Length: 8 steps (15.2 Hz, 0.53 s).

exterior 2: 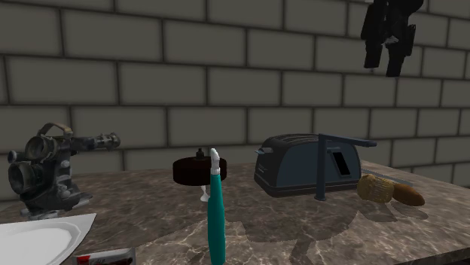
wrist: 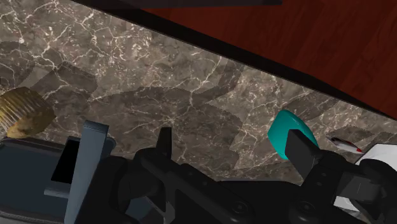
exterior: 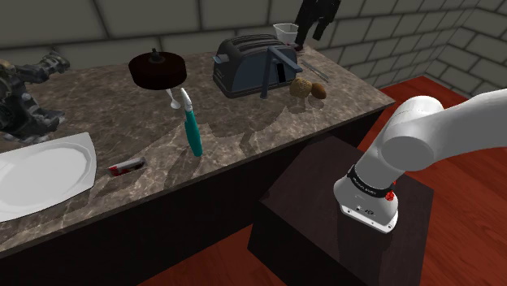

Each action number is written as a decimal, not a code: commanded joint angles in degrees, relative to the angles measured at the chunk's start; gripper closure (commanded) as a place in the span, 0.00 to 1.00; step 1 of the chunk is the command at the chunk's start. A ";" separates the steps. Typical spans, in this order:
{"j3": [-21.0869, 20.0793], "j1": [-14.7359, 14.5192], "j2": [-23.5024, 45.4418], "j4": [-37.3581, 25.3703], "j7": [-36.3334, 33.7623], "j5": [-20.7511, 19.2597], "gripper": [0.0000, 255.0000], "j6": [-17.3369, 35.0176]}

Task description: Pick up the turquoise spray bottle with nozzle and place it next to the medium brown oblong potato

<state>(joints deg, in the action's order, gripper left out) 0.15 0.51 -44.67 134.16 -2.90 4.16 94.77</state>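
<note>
Your gripper [wrist: 232, 140] hangs high over the worktop [exterior: 244, 138], fingers apart and empty, so you are at the approach step. The spray bottle [exterior: 192, 130] stands upright mid-worktop, well apart from the potato [exterior: 319, 91] beside the toaster [exterior: 248, 61]. Its long axis runs up and down, nozzle at the top. Come down and set the fingers across its body.

The white arm [exterior: 422, 130] was seen bent at the elbow, reaching up and toward the shoulder view's right. The black claw [exterior 2: 384, 54] was carried high at its end and pointed downward. In the wrist view, its two fingers [wrist: 301, 150] were spread well apart.
</note>
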 commanded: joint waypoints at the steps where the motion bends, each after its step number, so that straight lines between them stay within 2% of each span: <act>1: 0.00 0.00 0.00 0.00 0.00 0.00 0.00 0.00; 8: -8.34 -1.70 9.31 -1.08 -7.91 1.69 0.00 8.35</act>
<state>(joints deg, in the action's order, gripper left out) -6.98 -1.02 -37.39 134.03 -9.58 5.74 101.95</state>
